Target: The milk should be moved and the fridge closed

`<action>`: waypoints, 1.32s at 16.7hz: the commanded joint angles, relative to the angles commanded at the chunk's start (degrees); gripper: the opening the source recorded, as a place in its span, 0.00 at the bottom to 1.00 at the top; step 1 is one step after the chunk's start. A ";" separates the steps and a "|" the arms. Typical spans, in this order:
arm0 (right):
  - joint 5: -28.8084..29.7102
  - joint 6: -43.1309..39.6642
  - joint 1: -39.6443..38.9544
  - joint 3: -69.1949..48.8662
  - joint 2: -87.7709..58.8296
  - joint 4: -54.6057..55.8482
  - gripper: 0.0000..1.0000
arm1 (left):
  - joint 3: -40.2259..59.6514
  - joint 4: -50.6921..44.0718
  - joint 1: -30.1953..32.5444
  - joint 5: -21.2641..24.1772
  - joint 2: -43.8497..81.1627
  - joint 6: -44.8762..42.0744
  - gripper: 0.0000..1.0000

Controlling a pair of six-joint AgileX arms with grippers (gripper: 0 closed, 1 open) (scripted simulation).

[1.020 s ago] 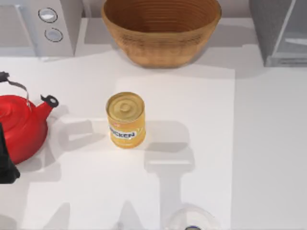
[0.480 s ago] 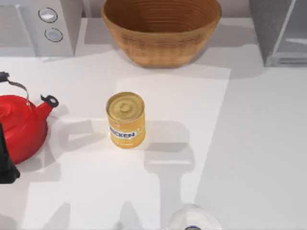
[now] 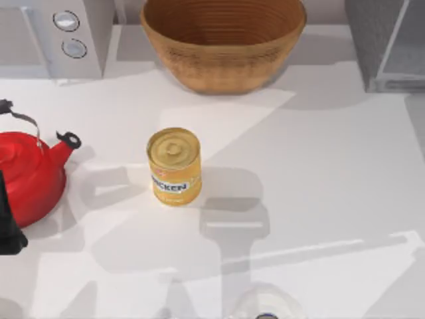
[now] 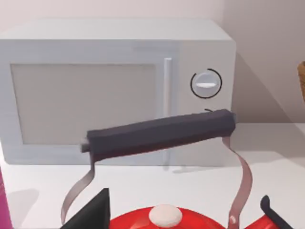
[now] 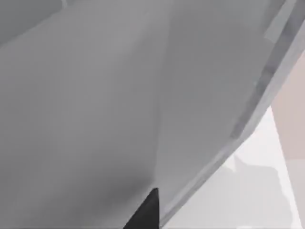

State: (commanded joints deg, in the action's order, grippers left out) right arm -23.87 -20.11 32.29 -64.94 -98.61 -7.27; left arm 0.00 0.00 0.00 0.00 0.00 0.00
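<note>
At the far left edge of the top view a dark piece of my left arm [image 3: 9, 219] sits against the red kettle [image 3: 30, 174], which stands on the white table [image 3: 345, 173] near that edge, its spout pointing toward the middle. From the left wrist view, the kettle's dark handle [image 4: 157, 133] crosses on 2 thin metal straps above the red lid and its pale knob [image 4: 165, 215]. One dark fingertip [image 4: 93, 212] of the left gripper shows low beside the handle strap; whether that gripper is spread or closed I cannot tell.

Behind the kettle, in the table's far left corner, stands the grey box with 2 round knobs [image 3: 70, 33], its flat front and long vertical handle facing the left wrist camera. Next along the back edge is the large woven basket [image 3: 222, 40]. In front of it, well apart and about mid-table, the yellow can [image 3: 174, 165] stands upright with its gold lid up and its label facing the near edge. A pale rounded object [image 3: 265, 307] is cut off at the near edge, right of the can.

In the far right corner stands the fridge [image 3: 388, 43], a plain grey cabinet with a pale glassy panel. The right wrist view faces a grey fridge wall [image 5: 95, 95] from close by, with a slanted pale edge and 1 dark fingertip [image 5: 145, 212] of the right gripper; I cannot tell its state either. I cannot tell where the milk is
</note>
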 joint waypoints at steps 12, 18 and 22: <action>18.68 15.91 -25.77 7.88 5.39 8.40 1.00 | 0.00 0.00 0.00 0.00 0.00 0.00 1.00; 23.38 20.16 -30.61 9.85 6.93 11.00 1.00 | 0.00 0.00 0.00 0.00 0.00 0.00 1.00; 23.49 20.04 -30.00 9.17 5.89 10.72 1.00 | 0.00 0.00 0.00 0.00 0.00 0.00 1.00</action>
State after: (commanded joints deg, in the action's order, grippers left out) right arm -0.37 -0.07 2.28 -55.77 -92.71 3.46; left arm 0.00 0.00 0.00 0.00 0.00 0.00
